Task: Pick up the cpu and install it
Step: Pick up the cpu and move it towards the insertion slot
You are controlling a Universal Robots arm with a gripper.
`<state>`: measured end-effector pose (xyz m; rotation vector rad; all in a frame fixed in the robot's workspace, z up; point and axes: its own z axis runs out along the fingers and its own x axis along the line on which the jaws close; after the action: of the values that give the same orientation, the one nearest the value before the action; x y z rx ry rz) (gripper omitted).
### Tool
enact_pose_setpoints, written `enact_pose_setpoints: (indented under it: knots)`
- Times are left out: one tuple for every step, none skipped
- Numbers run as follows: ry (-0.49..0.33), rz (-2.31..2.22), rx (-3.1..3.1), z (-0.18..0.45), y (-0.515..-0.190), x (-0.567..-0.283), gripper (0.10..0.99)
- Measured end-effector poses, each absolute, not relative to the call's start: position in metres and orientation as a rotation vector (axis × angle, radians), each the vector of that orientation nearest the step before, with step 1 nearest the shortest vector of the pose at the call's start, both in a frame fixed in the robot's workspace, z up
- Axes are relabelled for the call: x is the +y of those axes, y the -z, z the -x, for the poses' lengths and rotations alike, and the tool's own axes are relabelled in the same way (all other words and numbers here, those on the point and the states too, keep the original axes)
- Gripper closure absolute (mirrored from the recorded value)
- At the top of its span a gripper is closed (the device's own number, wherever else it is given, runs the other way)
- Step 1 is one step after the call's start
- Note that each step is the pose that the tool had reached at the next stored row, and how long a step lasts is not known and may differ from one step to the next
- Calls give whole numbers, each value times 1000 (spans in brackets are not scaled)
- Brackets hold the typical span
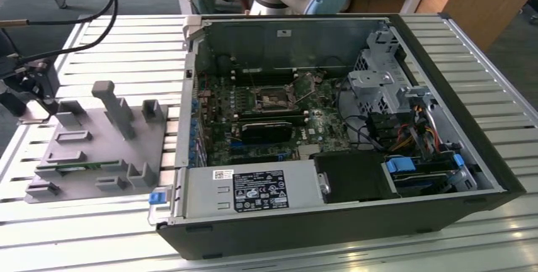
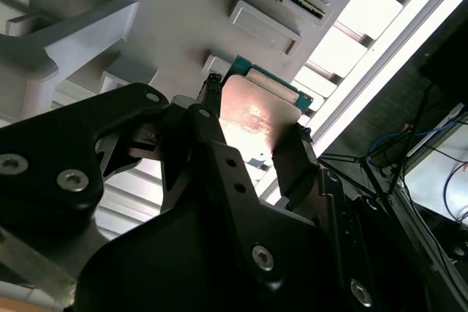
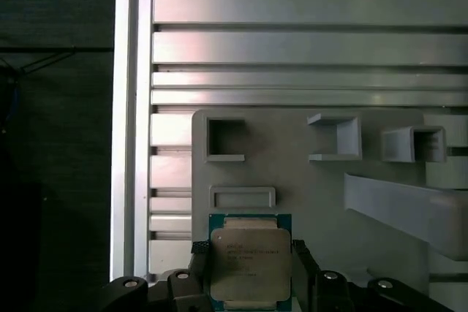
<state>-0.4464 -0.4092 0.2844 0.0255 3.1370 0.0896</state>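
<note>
In both wrist views the gripper [image 3: 249, 253] had its two fingers [image 3: 199, 262] pressed against opposite edges of the cpu [image 3: 250, 272], pinching it flat with the metal top up. In the exterior view it hung over the far corner of the grey holder plate [image 1: 92, 127], at the exterior view's left, on the slatted table [image 1: 126, 51]. The hold was only on the thin rim, so a small tilt or a jolt could probably let the chip twist or slip out between the fingers. The chip was free of the plate. Well apart, toward the exterior view's right, stood the open computer case [image 1: 336, 221] with the socket [image 1: 273, 100] on its motherboard [image 1: 218, 140]. A chip lowered there tilted, or turned the wrong way, would likely bend the contacts, and the case wall could be struck on the way in.
</note>
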Motion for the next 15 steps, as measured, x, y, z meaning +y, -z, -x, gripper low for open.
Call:
enact_pose_setpoints:
  knots:
    - [-89,-26,3137,446,-286,-409,553]
    - [-90,-26,3137,446,-287,-409,553]
    - [-90,-26,3137,446,-288,-409,553]
    - [-89,-27,3137,446,-289,-409,553]
    - [-90,-27,3137,446,-290,-409,553]
    - [-90,-27,3137,446,-291,-409,553]
    - [-89,-28,3137,446,-292,-409,553]
    - [-90,-28,3137,446,-293,-409,553]
    - [-89,-28,3137,446,-294,-409,553]
    - [-90,-28,3137,446,-295,-409,553]
    - [-89,-29,3137,446,-297,-409,553]
    - [-90,-29,3137,446,-298,-409,553]
    - [-90,-29,3137,446,-299,-409,553]
    - [-89,-29,3137,446,-300,-409,553]
    - [-90,-29,3137,446,-301,-409,553]
